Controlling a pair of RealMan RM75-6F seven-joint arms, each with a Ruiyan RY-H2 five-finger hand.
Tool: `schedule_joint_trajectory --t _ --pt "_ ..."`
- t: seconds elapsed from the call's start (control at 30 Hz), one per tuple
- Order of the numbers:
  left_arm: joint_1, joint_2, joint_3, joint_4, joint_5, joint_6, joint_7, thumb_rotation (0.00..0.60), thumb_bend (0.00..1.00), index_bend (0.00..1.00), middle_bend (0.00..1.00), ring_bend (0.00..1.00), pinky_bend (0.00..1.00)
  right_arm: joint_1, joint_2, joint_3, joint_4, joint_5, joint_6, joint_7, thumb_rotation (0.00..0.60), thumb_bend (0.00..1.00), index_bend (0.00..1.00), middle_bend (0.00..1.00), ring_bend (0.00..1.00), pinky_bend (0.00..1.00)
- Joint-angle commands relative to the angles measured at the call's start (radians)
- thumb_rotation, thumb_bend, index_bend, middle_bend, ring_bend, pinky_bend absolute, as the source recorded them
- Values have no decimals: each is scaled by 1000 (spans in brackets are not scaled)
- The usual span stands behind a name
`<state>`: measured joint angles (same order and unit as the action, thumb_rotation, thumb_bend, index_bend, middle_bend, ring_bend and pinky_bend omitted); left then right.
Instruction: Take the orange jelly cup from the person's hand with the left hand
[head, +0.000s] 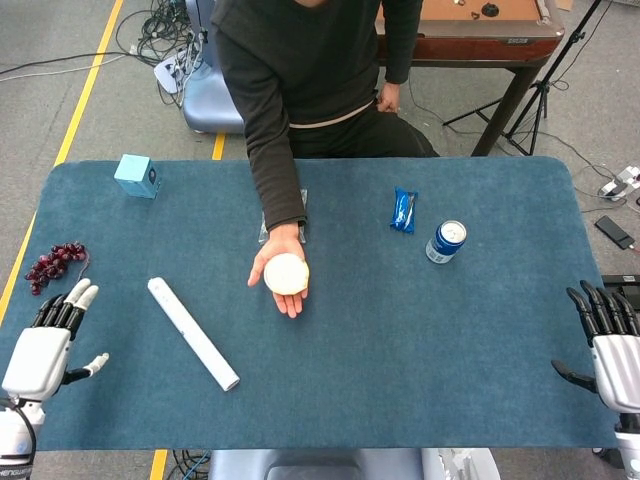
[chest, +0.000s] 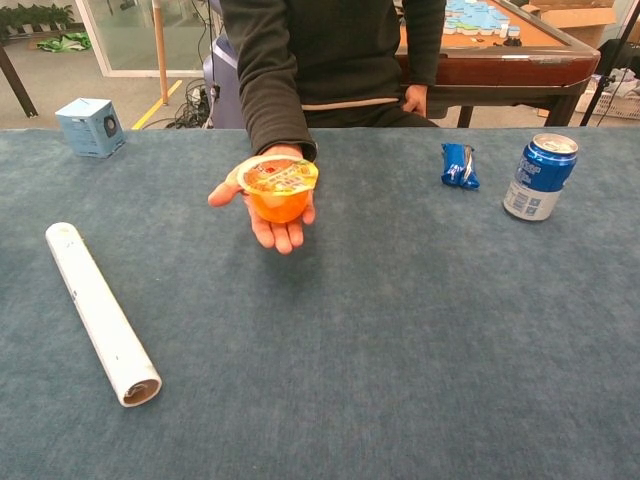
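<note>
The orange jelly cup (chest: 277, 190), with a printed foil lid, rests in the person's upturned palm (chest: 272, 222) above the middle of the table; from above its lid (head: 286, 273) looks pale. My left hand (head: 45, 345) is at the table's near left corner, fingers spread and holding nothing, far to the left of the cup. My right hand (head: 610, 340) is beyond the table's near right edge, also spread and holding nothing. Neither hand shows in the chest view.
A white tube (head: 192, 333) lies diagonally between my left hand and the cup. Dark grapes (head: 55, 265) sit near the left edge, a light blue box (head: 136, 175) at the far left. A blue packet (head: 403, 210) and blue can (head: 446, 241) stand at the right.
</note>
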<state>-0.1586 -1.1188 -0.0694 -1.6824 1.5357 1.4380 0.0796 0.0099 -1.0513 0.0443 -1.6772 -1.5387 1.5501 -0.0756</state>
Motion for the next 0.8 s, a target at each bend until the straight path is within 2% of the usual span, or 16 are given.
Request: schedule_joint_trajectory --t 0.03,0.27,0.57,0.8 --pt "-58 -6 -31 26 16 -48 -62 600 168 0 20 83 74 7 7 3 -12 -2 -7 -14 600 10 16 0 0 69" --pt "-194 -25 -83 69 31 -171 -199 600 168 0 20 82 69 13 14 15 -33 -9 4 -33 600 10 16 0 0 68" --pt "-396 -77 -132 186 59 -338 -352 600 168 0 20 80 69 17 24 22 -52 -25 18 -54 600 10 16 0 0 57" --pt "-519 -104 -140 217 72 -443 -361 600 168 0 20 69 69 18 37 19 -69 -22 8 -69 600 11 16 0 0 57"
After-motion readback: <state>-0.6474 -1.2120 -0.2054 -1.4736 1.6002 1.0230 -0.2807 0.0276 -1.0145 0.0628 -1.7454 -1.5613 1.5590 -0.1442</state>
